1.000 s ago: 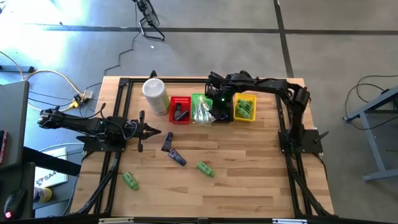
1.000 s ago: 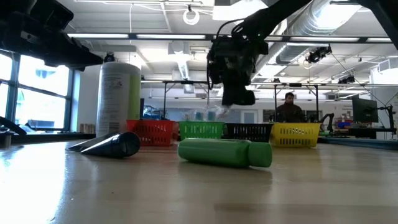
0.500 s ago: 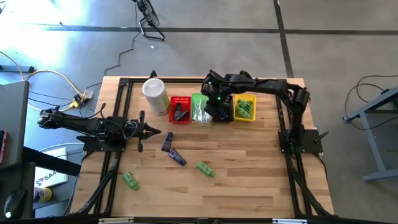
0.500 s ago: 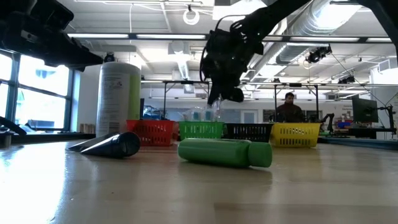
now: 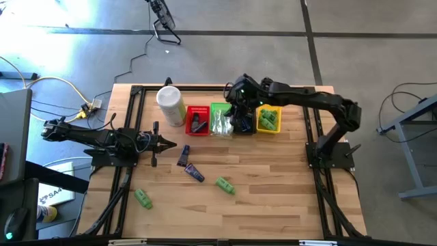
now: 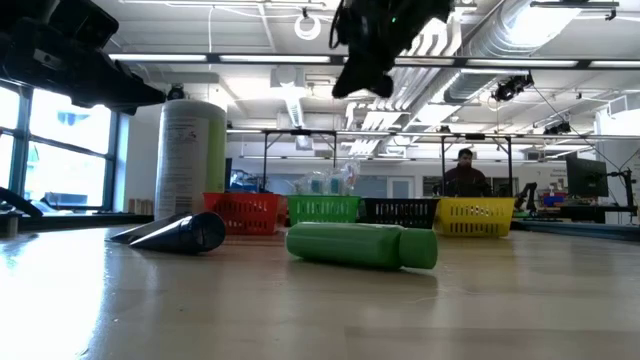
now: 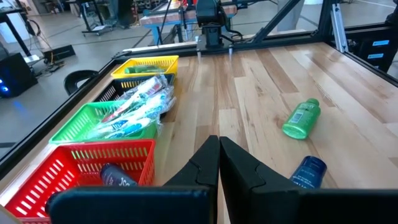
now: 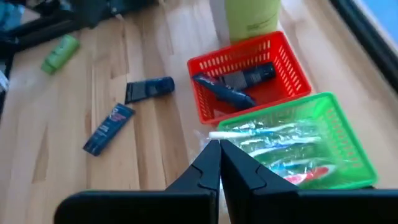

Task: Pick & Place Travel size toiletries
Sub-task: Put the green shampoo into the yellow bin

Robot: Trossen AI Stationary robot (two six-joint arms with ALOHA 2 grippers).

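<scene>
Two green bottles [image 5: 224, 184] [image 5: 143, 198] and two navy tubes [image 5: 183, 156] [image 5: 195, 173] lie flat on the table. The red basket [image 8: 292, 59] holds dark tubes [image 8: 231, 84]. Clear-wrapped sticks [image 8: 280, 140] lie in the green basket [image 8: 348, 134], one end over its rim. More green bottles [image 5: 269, 119] fill the yellow basket [image 5: 268, 127]. My right gripper [image 8: 219, 152] hangs shut and bare, high above the green basket, tipped down. My left gripper [image 7: 219, 152] rests shut at the left, nearly level, above the table, short of the tubes.
A tall white canister [image 5: 171, 104] stands left of the red basket at the far side. A black basket [image 5: 243, 124] sits between the green and yellow ones. Bare wood [image 5: 273, 184] lies at the near right. A person [image 6: 466, 172] sits in the room beyond.
My right gripper has risen well clear of the baskets from just over the green and black ones, tipping and rolling as it went, and has stayed shut with nothing in it. The toiletries and baskets have kept their places.
</scene>
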